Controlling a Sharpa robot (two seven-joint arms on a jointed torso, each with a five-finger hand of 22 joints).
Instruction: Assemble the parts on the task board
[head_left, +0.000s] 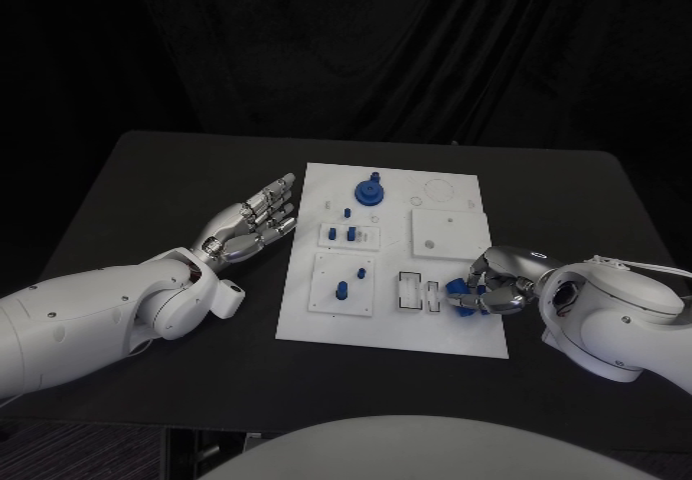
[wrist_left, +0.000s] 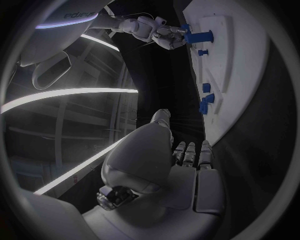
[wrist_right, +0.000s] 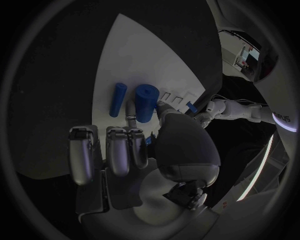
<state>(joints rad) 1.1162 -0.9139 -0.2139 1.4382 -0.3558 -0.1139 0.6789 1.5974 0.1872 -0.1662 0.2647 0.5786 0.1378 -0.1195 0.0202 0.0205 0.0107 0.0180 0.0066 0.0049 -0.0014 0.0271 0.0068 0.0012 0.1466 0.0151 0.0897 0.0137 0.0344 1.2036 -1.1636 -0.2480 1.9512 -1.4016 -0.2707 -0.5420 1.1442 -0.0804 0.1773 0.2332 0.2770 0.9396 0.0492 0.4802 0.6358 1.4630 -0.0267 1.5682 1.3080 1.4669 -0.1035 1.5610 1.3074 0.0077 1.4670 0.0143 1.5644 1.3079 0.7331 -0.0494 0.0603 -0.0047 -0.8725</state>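
Dim scene against a black backdrop. Overhead light brightens the white task board (head_left: 389, 320) and glints on the silver left hand (head_left: 253, 225). Wrist views show strong fisheye bending, dark vignetted rims, and curved ceiling-light streaks.

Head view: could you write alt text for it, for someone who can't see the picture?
The robot's right hand holds a small blue part over the near right of the white task board, which lies on a black table. Its left hand rests open beside the board's left edge. More blue parts stand in the board.
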